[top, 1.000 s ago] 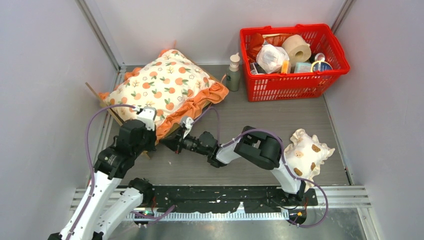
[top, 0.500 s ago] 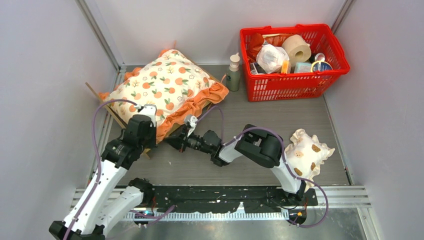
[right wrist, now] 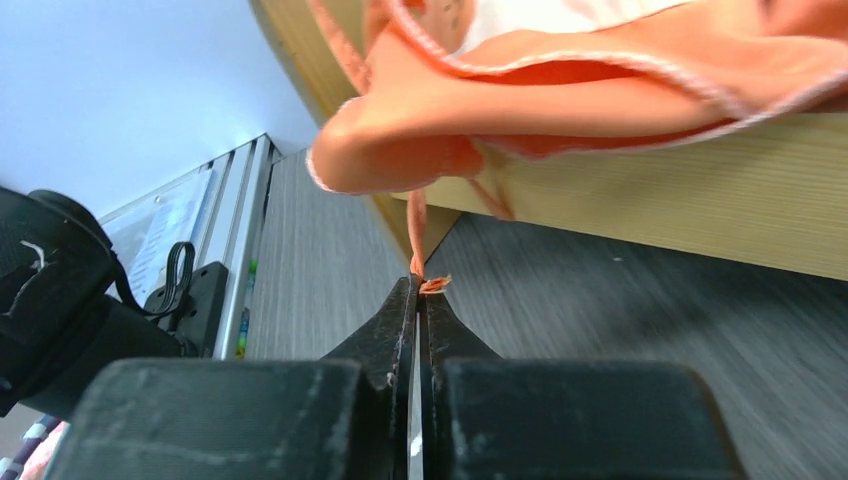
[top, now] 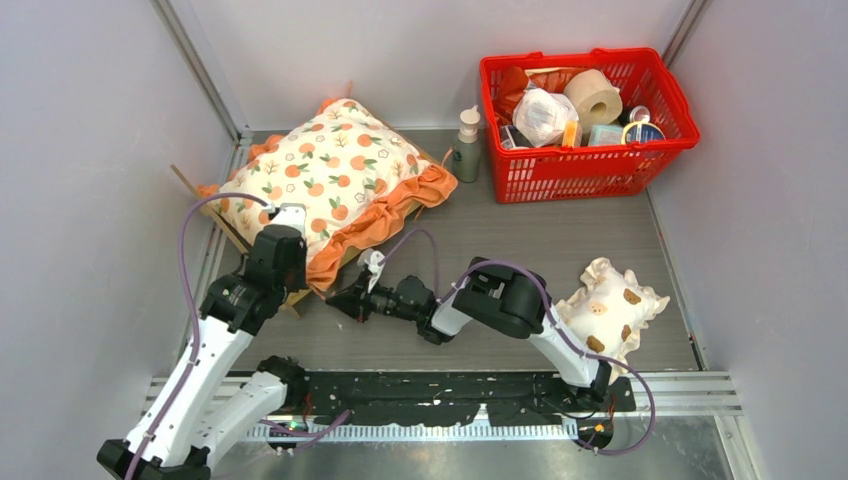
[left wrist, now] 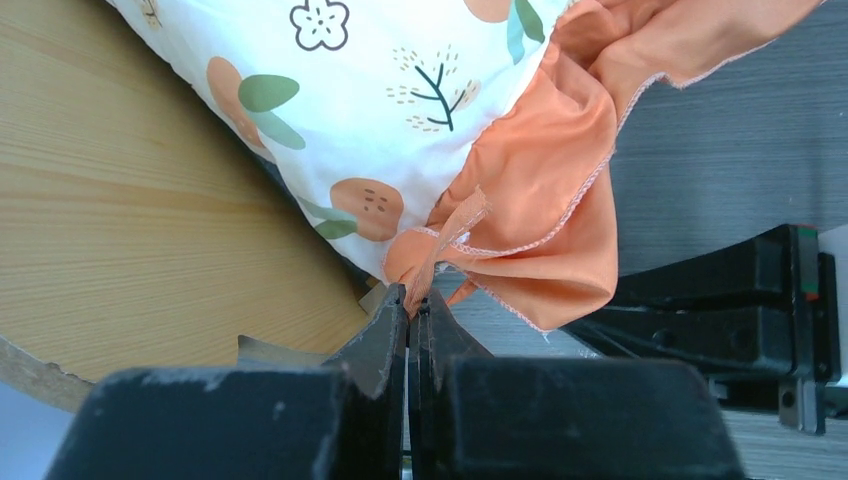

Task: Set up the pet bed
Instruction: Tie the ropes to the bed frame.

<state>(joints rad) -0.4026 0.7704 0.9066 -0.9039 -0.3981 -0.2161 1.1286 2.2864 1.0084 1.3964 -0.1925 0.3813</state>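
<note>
Pet bed [left wrist: 130, 220] mostly beneath cushion [top: 330, 170]

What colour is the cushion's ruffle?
Orange; the ruffle shows best in the left wrist view.

The pet bed [left wrist: 130, 200], made of pale, light-grained wood, is seen at the far-left part of the table, close to the left wall and turned diagonally to the table's edges. Most of the frame is hidden beneath a cream, orange-print cushion [top: 330, 170] that is laid on top of it, so that only thin slivers of wood are shown around the cushion's edges from above. A broad wooden panel with a curved edge is shown close up
</note>
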